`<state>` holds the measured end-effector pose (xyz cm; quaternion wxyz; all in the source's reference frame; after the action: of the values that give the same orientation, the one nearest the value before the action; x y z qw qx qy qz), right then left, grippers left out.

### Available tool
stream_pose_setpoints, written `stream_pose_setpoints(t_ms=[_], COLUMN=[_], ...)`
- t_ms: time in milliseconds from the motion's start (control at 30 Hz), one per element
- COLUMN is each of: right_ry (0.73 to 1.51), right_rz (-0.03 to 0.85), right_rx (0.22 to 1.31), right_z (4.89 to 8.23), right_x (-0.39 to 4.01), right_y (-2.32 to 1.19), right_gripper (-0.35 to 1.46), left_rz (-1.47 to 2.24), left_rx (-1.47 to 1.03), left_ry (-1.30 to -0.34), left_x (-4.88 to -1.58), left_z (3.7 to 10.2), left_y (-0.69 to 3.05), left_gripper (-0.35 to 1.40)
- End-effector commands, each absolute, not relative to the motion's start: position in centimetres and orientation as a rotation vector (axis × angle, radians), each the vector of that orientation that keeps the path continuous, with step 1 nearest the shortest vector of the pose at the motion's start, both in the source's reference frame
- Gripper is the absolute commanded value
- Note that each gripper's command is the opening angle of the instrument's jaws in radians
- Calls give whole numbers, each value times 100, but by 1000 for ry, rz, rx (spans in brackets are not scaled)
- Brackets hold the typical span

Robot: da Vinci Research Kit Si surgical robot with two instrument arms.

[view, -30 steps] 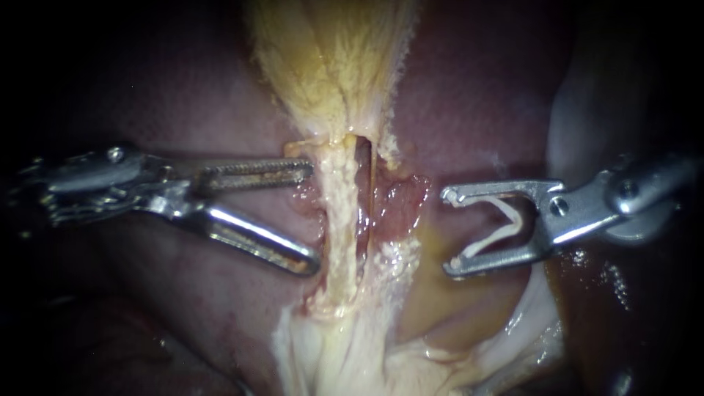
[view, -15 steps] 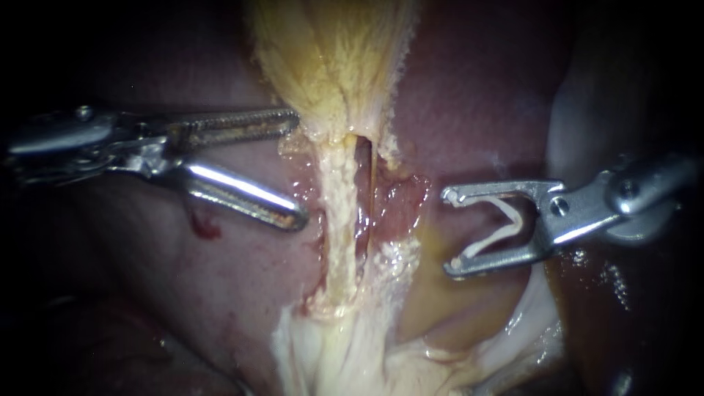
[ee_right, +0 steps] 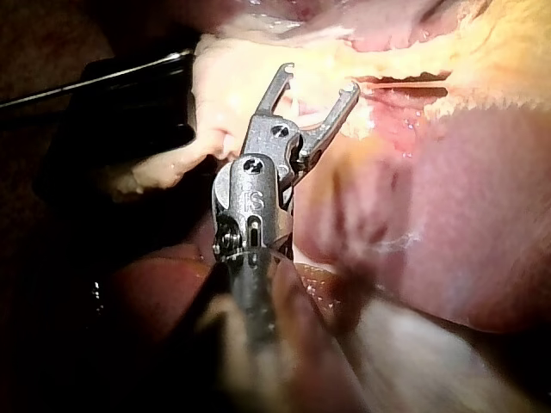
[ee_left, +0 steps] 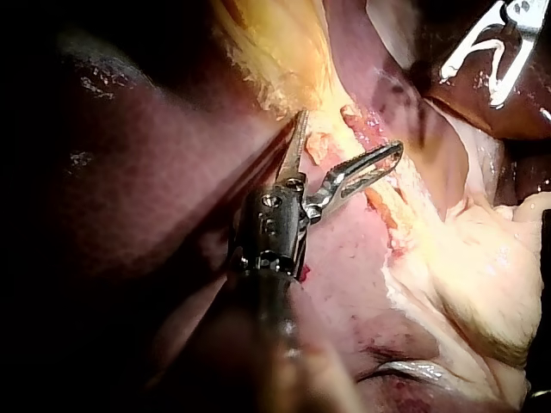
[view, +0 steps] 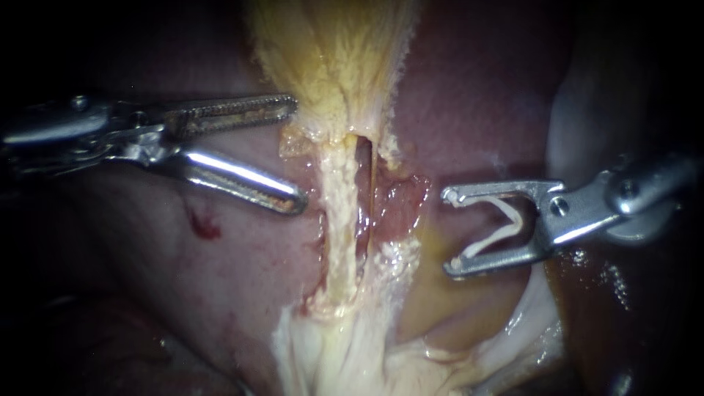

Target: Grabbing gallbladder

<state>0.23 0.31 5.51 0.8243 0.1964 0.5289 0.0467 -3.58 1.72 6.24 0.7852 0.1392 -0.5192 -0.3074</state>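
No legible text, label or number shows anywhere, except the letters "IS" on the right instrument's wrist.

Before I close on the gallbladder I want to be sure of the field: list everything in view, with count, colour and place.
gallbladder: one, yellow, top centre of the endoscope view.
liver: one, dark red-pink, around the gallbladder on both sides.
tubes: two, a thick cream one and a thinner one beside it, running down from the gallbladder's narrow end.
fatty tissue: one mass, whitish, at the tubes' lower end.
blood spot: one, red, on the liver below the left instrument.
clip: one, white, between the right instrument's jaws.
left instrument: one, silver, jaws open beside the gallbladder's narrow end, gripping nothing.
right instrument: one, silver, jaws holding the clip, clear of the tubes.
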Motion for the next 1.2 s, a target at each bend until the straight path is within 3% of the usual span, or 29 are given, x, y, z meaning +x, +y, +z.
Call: stream_pose_setpoints(t_ms=[33, 1200], right_ry=[1124, 1125], right_rz=[99, 99], right_rx=[418, 418], right_z=[551, 551], right_x=[23, 23], right_y=[31, 31], right_gripper=[46, 46], left_rz=[-661, -647], left_rx=[297, 287], left_ry=[-1119, -1102], left_x=[-357, -373], left_z=[622, 659], left_y=[173, 149], left_gripper=[86, 69])
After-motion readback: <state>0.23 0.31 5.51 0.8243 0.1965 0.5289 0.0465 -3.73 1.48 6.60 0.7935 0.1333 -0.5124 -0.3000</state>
